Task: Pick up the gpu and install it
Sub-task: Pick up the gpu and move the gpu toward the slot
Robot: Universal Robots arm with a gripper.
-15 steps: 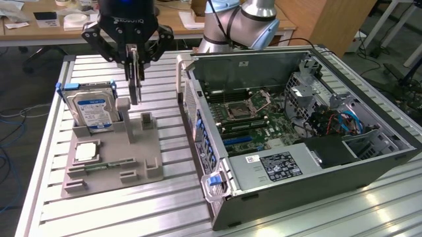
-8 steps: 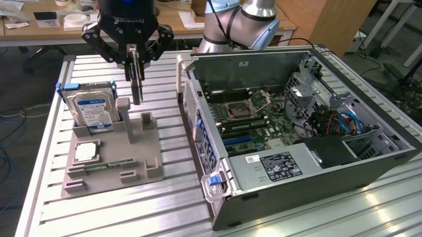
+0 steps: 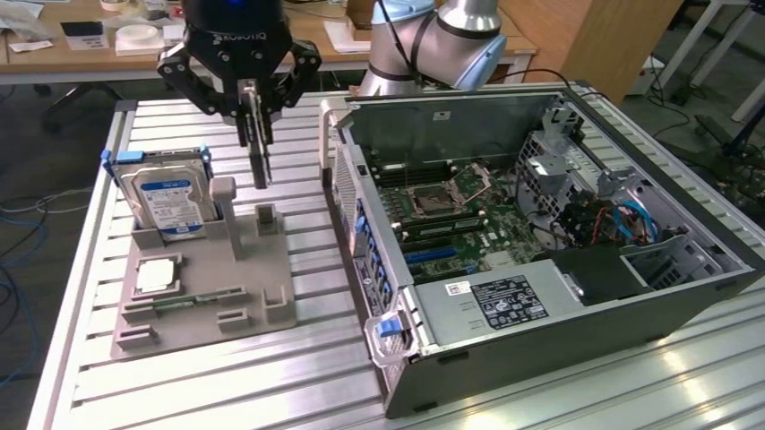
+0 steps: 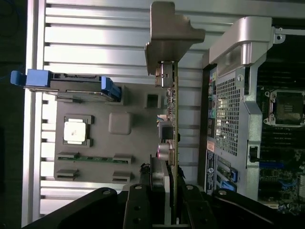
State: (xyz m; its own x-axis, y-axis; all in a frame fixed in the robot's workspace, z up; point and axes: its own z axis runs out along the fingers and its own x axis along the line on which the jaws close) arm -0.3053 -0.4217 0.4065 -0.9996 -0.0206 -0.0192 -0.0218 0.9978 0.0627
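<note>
Grips the gpu in the pincer, clamped, upright and edge-on. Hangs it above the grey holder on the worktop, clear of it. Has on the holder a hard drive standing on edge, with a square chip lying flat and a green memory stick set on its long edge. Has the open computer case just beside, toward the exterior view's right, motherboard bared.

We see the gpu hanging edge-on, pinched in the gripper, above the holder block on the table. On that block, at the exterior view's left, the hard drive stands upright. The processor and memory stick lie before it. The computer case sits just right.
</note>
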